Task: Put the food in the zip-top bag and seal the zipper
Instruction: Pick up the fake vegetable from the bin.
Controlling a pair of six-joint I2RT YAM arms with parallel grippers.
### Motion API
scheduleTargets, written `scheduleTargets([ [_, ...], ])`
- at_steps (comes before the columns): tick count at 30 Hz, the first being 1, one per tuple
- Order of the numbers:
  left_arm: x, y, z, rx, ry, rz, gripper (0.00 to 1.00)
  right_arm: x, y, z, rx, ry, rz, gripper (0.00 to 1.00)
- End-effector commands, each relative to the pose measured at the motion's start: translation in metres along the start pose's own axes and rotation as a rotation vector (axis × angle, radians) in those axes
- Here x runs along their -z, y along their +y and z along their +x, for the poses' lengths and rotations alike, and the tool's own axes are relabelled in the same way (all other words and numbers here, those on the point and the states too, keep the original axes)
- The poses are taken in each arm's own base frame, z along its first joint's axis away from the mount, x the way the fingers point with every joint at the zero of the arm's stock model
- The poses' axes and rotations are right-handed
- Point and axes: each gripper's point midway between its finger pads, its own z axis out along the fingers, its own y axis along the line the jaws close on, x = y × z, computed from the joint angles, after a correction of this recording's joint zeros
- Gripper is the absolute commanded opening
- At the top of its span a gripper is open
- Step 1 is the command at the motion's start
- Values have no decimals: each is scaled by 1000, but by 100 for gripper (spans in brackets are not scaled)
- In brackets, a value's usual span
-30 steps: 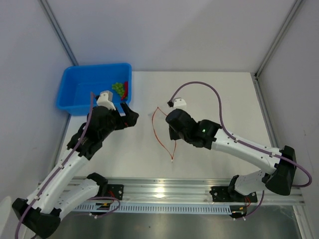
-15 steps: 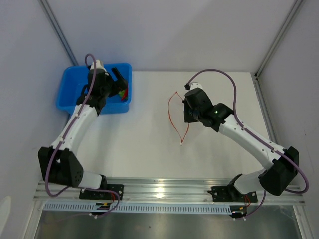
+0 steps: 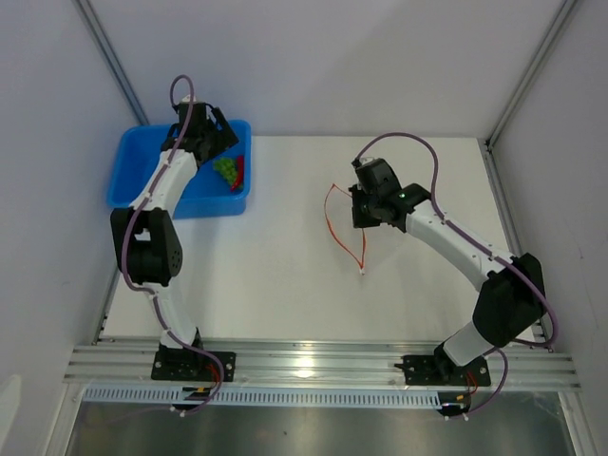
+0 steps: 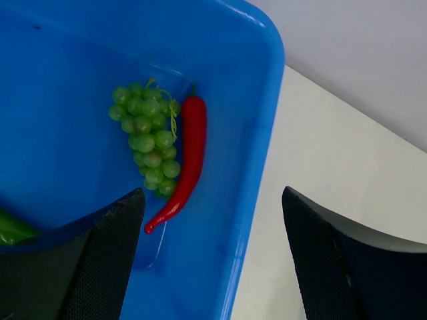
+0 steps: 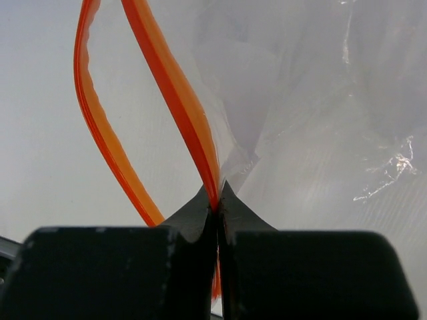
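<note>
A: Checking the food first. How does it look?
B: Grapes (image 4: 147, 137) are a light green bunch lying in the blue tub (image 4: 60, 73), near one side wall. The red chili (image 4: 189, 150) lies along them, touching, on the wall side. A darker green piece (image 4: 8, 230) sits at the frame edge, mostly hidden behind a finger.
A: Bag?
B: Bag (image 5: 320, 100) is clear and crinkled. Its zipper (image 5: 170, 83) is orange, and the mouth is parted into a loop. From the top view it's over the middle of the table (image 3: 285, 285), well apart from the tub.
A: Left arm pose?
B: Stretched far out to the tub at the far left corner. The left gripper (image 4: 212, 200) is above the tub wall, looking down on the grapes and chili. Jaws spread wide, nothing between them.
A: Right arm?
B: Elbow bent, reaching in toward mid-table. The right gripper (image 5: 217, 208) is pinched tight on one zipper strip at the bag's mouth. The other strip bows away from it, free.
</note>
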Motion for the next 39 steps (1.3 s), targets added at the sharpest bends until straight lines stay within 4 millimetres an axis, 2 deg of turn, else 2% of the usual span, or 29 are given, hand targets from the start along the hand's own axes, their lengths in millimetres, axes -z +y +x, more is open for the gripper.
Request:
scheduleTargets([
  [1, -5, 2, -29, 45, -33, -10, 85, -1, 16, -14, 7, -32, -73, 0],
  [3, -12, 6, -20, 61, 11, -28, 85, -3, 16, -13, 6, -27, -74, 0],
  [4, -19, 2, -23, 70, 17, -27, 85, -4, 16, -15, 3, -31, -75, 0],
  [5, -21, 5, -13, 82, 62, -39, 85, -5, 16, -15, 5, -32, -75, 0],
  [6, -23, 2, -14, 111, 65, -40, 85, -6, 16, -15, 2, -33, -76, 0],
  [8, -31, 6, -3, 136, 99, -67, 84, -9, 15, -14, 1, -29, -76, 0],
  [12, -39, 11, 7, 177, 131, -101, 84, -10, 12, -11, -2, -25, -71, 0],
  [15, -42, 16, 14, 216, 154, -147, 84, -11, 7, -9, -5, -23, -65, 0],
  [17, -42, 19, 11, 237, 149, -175, 84, -11, 5, -8, -10, -24, -63, 0],
  [24, -41, 46, 43, 322, 208, -320, 85, -16, 8, -2, -21, -11, -96, 0],
  [35, -56, 54, 79, 497, 286, -406, 90, -28, 3, 10, -31, 10, -92, 0],
  [39, -57, 66, 90, 555, 300, -497, 90, -32, 0, 13, -39, 18, -90, 0],
])
